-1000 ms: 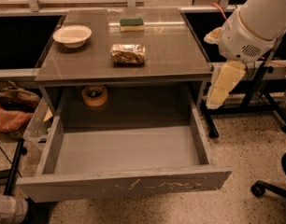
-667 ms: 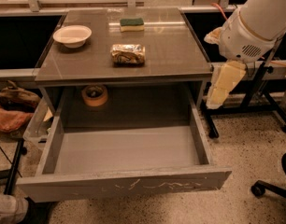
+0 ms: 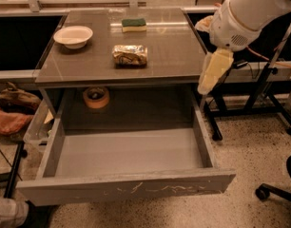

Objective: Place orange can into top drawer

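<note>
One arm slants down beside the table, end effector pointing floorward, its opening impossible to tell.

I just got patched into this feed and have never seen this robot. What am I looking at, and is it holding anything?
One camera looks down on a table from the drawer side. The big white arm at upper right is the robot's. The cream piece hanging from it is the gripper, beside the table's right edge, holding nothing. On the tabletop are the orange can lying on its side, a sponge and a white bowl. A tape roll sits in the open drawer beneath. The top drawer is pulled open; the can is not yet in it.
</note>
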{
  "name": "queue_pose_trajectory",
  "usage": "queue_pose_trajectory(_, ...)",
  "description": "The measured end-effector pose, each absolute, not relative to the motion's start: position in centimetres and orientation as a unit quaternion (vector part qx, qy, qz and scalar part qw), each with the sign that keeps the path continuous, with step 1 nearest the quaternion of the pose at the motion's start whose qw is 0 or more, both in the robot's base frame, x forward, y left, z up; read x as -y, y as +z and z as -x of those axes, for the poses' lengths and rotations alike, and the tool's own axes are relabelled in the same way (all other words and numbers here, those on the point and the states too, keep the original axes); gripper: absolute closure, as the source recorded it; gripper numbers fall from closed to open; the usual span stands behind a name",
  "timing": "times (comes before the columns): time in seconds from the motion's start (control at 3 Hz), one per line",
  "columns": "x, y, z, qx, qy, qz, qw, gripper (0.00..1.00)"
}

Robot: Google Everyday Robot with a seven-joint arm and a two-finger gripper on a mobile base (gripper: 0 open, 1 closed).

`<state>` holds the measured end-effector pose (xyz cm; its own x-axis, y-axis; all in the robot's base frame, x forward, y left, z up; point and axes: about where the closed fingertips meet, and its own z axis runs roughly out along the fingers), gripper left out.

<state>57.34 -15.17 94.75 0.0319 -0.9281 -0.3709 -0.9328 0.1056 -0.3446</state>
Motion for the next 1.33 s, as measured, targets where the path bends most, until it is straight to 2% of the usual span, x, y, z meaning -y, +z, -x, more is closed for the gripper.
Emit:
queue_pose_trajectory(0.33,11.7,95.0,-62.6,-0.657,0.017,0.696,0.289,0.00)
queue_pose_trajectory(1.0,11.0,95.9,-63.9,-0.649,0.014,0.697,0.304,0.00)
queue_pose_trajectory(1.33,9.5,95.3,-66.8,-0.630,0.029,0.706,0.323,0.00)
